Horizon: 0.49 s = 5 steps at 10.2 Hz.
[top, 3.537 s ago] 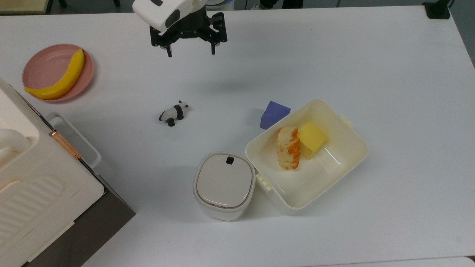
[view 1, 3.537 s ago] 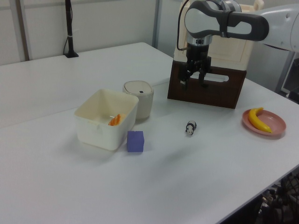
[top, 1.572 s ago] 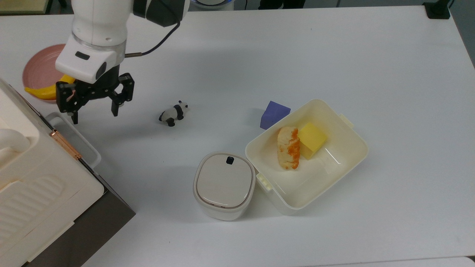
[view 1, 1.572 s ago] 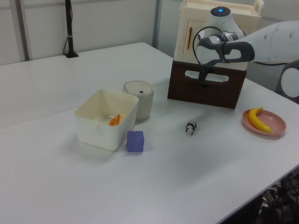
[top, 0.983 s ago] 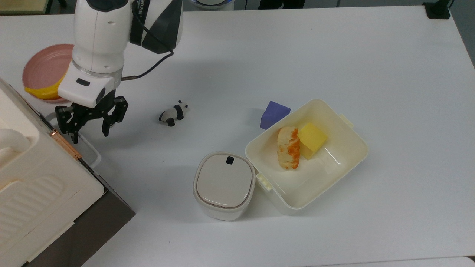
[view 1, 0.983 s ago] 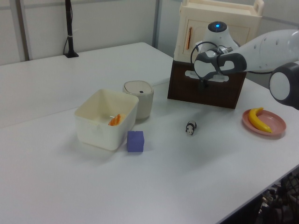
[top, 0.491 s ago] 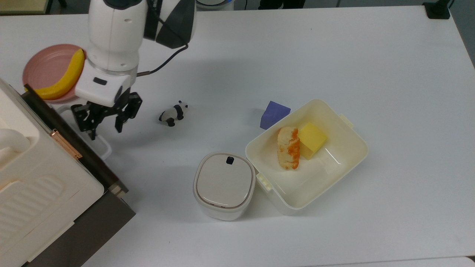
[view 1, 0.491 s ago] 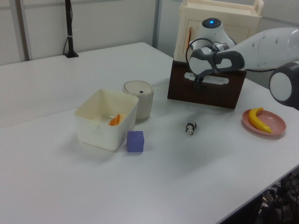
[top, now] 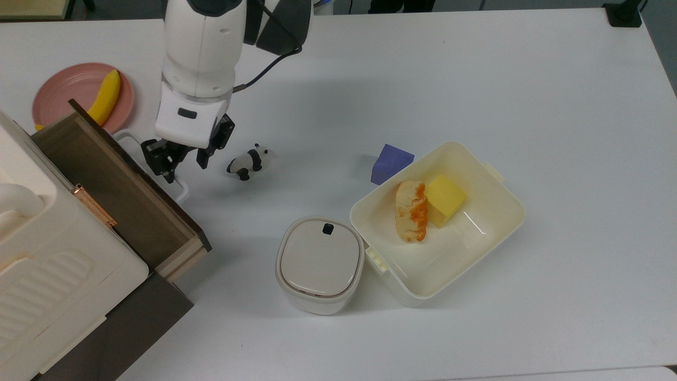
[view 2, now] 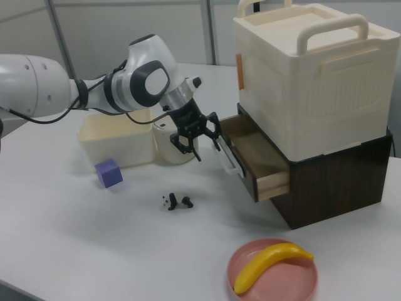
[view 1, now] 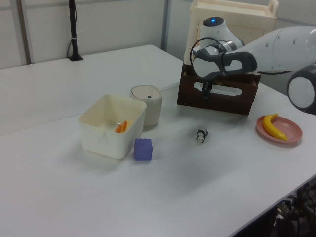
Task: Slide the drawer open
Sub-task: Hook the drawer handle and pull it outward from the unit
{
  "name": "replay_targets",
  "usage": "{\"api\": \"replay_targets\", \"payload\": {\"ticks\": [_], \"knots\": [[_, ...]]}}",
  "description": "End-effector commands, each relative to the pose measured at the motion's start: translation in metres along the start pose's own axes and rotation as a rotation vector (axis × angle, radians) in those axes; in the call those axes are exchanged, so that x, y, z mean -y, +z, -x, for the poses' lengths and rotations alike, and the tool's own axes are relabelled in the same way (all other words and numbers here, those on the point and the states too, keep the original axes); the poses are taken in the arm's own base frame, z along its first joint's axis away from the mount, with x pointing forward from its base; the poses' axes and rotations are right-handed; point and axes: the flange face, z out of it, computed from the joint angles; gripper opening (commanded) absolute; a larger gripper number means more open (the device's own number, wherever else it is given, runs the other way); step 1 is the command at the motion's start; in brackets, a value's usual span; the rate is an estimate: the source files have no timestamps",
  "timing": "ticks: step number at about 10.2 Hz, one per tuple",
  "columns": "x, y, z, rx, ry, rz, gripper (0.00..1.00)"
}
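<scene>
Drawer (top: 119,196) slid out w/ bare inside; hand (top: 182,165) spread, hooked at white handle (top: 182,190); panda toy (top: 247,161) nearby.

White table (top: 476,79), pale wall panels (view 1: 113,24)

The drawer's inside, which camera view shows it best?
The top view. It looks straight down into the drawer, showing its boards bare. The right view shows the drawer from the side, with one inner wall and the white loop handle. The left view shows mainly its dark front panel.
</scene>
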Motion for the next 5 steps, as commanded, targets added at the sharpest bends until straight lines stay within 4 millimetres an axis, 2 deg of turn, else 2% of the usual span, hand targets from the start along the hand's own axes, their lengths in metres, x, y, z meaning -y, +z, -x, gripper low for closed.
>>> {"api": "replay_targets", "payload": {"ticks": [1,2,3,5], "knots": [[0.062,-0.018,-0.008,0.030,-0.074,-0.098,0.60],[0.064,-0.023,-0.009,0.027,-0.074,-0.102,0.60],[0.058,-0.025,-0.009,0.012,-0.041,-0.101,0.66],[0.018,-0.053,0.000,-0.068,0.052,-0.076,0.75]]}}
